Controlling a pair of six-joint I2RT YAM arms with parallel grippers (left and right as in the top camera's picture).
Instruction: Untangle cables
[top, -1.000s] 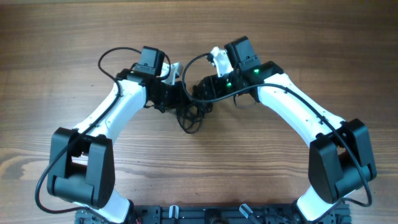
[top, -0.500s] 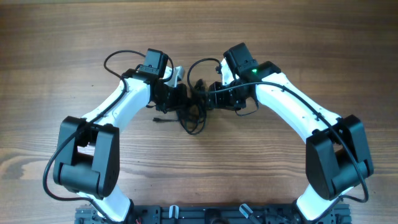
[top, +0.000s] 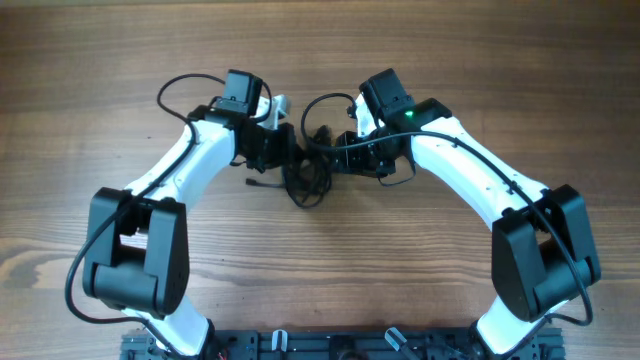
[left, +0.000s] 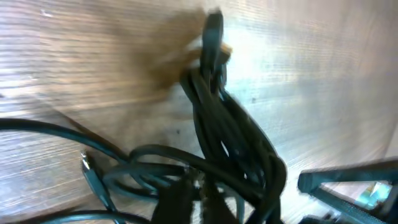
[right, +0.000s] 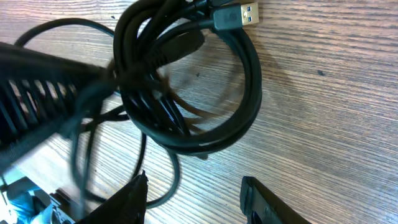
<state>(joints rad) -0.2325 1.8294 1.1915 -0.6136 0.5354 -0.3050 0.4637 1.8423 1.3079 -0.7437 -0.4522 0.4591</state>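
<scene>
Separation seems the step in hand: cables clumped mid-way along the desk, nearer its far edge, left gripper pinched shut on them (wrist view blurred), right gripper open beside the coil, probably next to take one loop and pull outward.

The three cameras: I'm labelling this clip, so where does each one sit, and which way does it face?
Overhead: above the table, facing straight down; left arm and right arm reach to the cables.
Left wrist: on the left arm, facing down at the bundle; left hand blurred at the bottom edge.
Right wrist: on the right arm, facing down; right hand open at the bottom edge.
Shared: both wrist views show the same cable bundle on wood.
</scene>
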